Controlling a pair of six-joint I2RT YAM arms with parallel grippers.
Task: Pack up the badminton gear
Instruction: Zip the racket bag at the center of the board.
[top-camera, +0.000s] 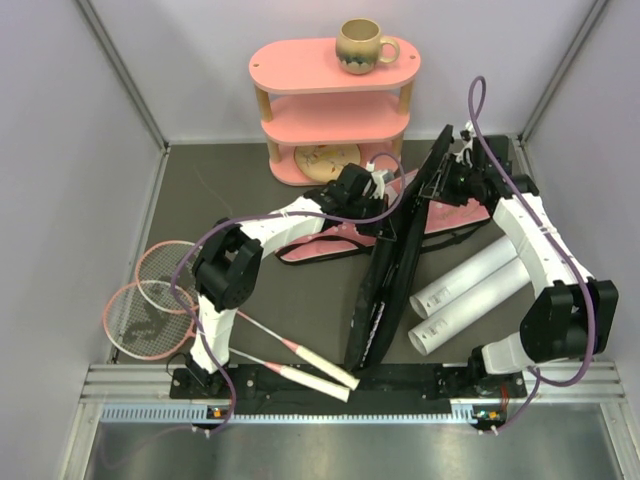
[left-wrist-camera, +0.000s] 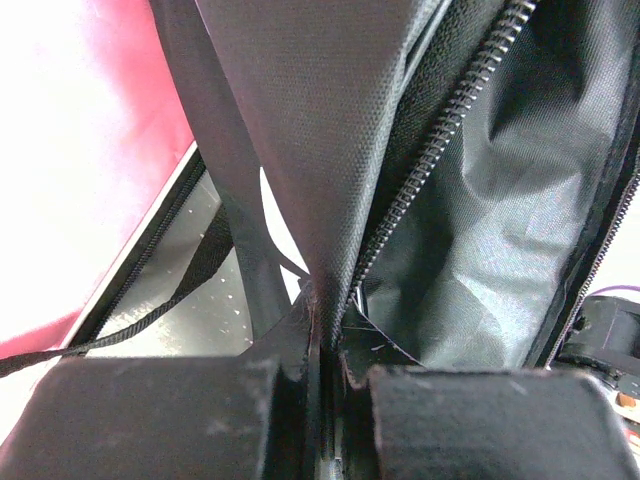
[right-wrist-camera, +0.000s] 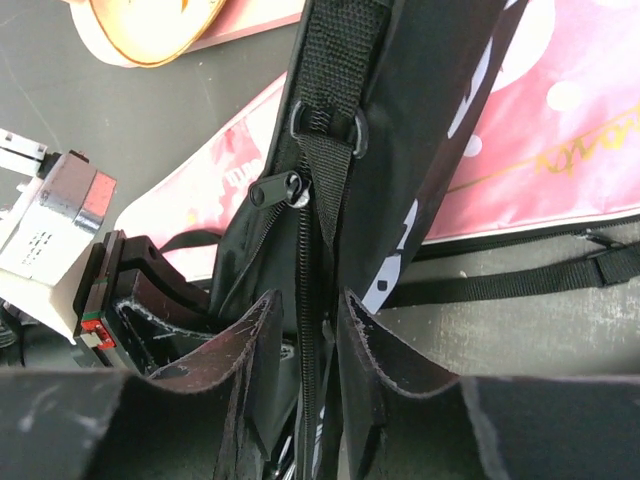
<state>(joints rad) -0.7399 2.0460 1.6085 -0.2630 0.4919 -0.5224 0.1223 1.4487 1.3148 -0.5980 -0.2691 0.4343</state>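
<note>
The black racket bag stands on its long edge mid-table, its zipper partly open. My left gripper is shut on one fabric edge beside the zipper; the open dark inside shows to its right. My right gripper is closing on the other zipper edge, just below the zipper pull. The pink bag lies flat under both grippers. Two pink-framed rackets lie at the left. Two white tubes lie at the right. No shuttlecock shows.
The pink three-tier shelf stands at the back with a beige mug on top. The pink bag's black strap trails over the dark table. Grey walls close in both sides.
</note>
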